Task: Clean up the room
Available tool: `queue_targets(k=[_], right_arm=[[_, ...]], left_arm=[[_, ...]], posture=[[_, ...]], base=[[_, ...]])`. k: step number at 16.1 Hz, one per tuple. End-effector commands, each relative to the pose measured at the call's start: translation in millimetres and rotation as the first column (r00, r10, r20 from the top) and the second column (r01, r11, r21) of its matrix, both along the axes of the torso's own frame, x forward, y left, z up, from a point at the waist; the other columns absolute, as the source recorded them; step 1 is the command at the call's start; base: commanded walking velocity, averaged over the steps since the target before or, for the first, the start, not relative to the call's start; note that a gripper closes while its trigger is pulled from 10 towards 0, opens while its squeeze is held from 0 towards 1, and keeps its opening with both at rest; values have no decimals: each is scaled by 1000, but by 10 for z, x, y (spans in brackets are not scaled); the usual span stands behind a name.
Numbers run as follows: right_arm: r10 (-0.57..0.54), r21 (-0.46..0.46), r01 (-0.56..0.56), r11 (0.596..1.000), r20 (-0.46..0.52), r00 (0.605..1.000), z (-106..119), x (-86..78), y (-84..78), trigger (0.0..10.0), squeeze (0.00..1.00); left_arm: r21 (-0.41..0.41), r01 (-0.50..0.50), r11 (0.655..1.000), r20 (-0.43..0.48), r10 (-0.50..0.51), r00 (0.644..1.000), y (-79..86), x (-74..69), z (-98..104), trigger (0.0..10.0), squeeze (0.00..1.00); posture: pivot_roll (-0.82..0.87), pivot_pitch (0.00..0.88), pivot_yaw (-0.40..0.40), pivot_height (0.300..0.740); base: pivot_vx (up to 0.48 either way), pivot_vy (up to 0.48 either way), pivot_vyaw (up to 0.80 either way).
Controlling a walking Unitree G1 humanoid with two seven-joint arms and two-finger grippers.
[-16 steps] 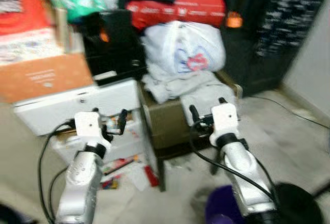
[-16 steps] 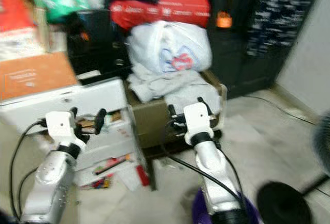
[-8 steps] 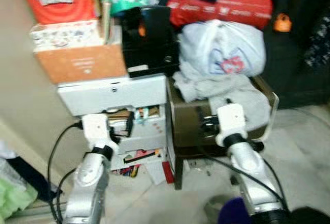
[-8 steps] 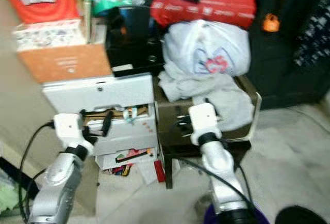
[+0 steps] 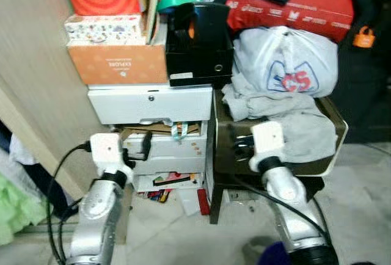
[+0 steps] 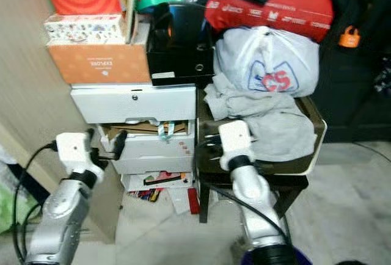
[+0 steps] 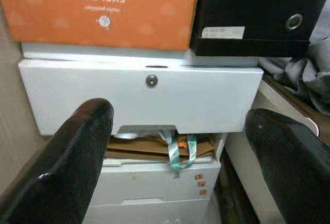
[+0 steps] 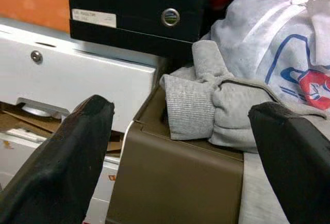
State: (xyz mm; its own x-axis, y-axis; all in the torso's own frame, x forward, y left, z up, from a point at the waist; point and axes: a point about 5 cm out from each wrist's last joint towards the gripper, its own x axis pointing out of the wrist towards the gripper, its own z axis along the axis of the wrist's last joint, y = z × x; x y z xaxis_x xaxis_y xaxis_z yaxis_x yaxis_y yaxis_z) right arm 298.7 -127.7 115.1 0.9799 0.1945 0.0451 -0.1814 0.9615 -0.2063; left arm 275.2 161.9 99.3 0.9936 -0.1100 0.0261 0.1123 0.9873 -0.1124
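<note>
Facing a cluttered corner, left eye view: grey clothes (image 5: pixel 287 115) heaped on a brown stool (image 5: pixel 333 149), beside white drawers (image 5: pixel 153 103). Soft, light, floppy; best pinched at a bunched fold. Left gripper (image 5: pixel 135 146) and right gripper (image 5: pixel 244 149) both raised forward. Left wrist view: fingers (image 7: pixel 72 152) spread apart, empty, facing drawers. Right wrist view: fingers (image 8: pixel 62 152) spread wide, aimed at grey sleeve (image 8: pixel 188 102).

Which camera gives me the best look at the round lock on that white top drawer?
The left wrist view: the round lock sits sharp and head-on, centred on the white top drawer, between the open left gripper fingers. The right wrist view catches it small, at an angle near the picture's edge. The eye views show it as a tiny dot.
</note>
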Motion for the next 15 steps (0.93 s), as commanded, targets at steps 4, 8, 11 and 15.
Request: queue_targets(k=[4, 8, 11, 15], right_arm=[[-14, 5, 14, 1000, 6, 1000, 23, 14, -62, 10000, 0], [-11, 3, 11, 1000, 1, 1000, 16, 14, -61, 10000, 0], [-12, 5, 12, 1000, -1, 1000, 13, 17, -59, 10000, 0], [-19, 10, 19, 1000, -5, 1000, 3, 28, -62, 10000, 0]], left_arm=[[-5, 14, 1000, 1, -14, 1000, -49, 16, 23, 10000, 0], [-8, 15, 1000, -4, -15, 1000, -51, 10, 16, 10000, 0], [-6, 16, 1000, -5, -16, 1000, -51, 12, 15, 10000, 0], [2, 23, 1000, -4, -23, 1000, -61, 18, 17, 10000, 0]], posture=[[-147, 10, 9, 740], [-146, 12, 6, 740], [-143, 11, 8, 740], [-140, 1, 8, 740]], base=[[0, 0, 0], [0, 0, 0], [0, 0, 0], [0, 0, 0]])
